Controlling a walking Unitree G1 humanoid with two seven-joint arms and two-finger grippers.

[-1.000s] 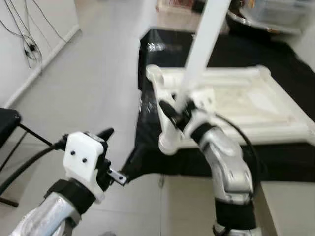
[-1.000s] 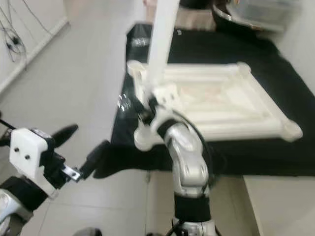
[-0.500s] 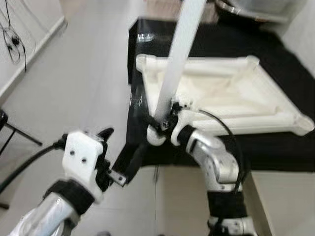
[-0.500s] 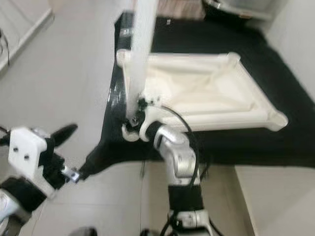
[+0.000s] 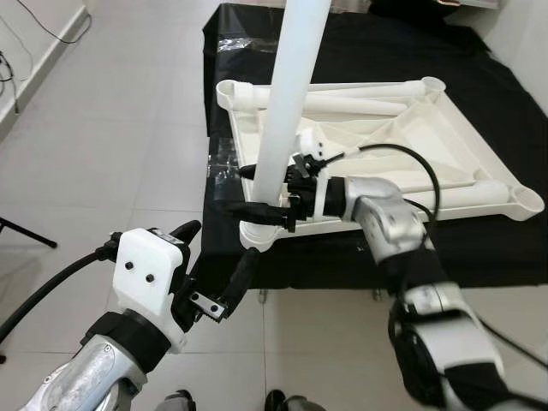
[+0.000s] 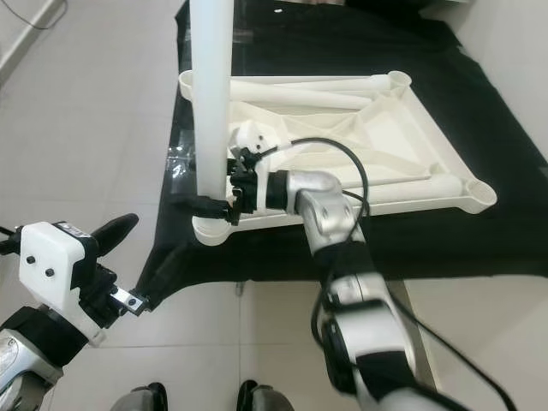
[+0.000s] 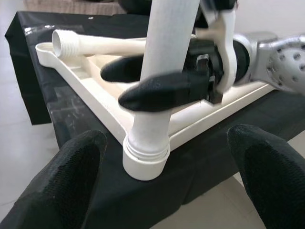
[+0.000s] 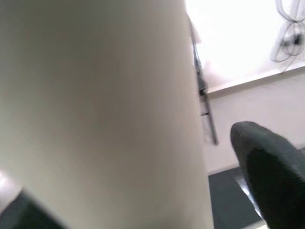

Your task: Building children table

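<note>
Compared with a second ago, the head camera has tilted further down and the picture is sharper. The right gripper has turned at the white table leg and is still near its base, as before. Its black fingers are open on either side of the leg, just above the ribbed end. The leg now stands nearly upright, seated in the corner socket of the upturned white tabletop; earlier it leaned toward the far side. The left gripper stays low and short of the table edge, its two fingers spread wide apart and holding nothing, well apart from the socket.

The tabletop lies underside up, its ribs showing, on a surface covered with black cloth. The socketed corner lies inside the cloth's near edge. Another leg lies flat inside the frame along the far rim, its threaded end toward the left corner.

The floor is pale square tile. A cable trails along the white wall at far left.
</note>
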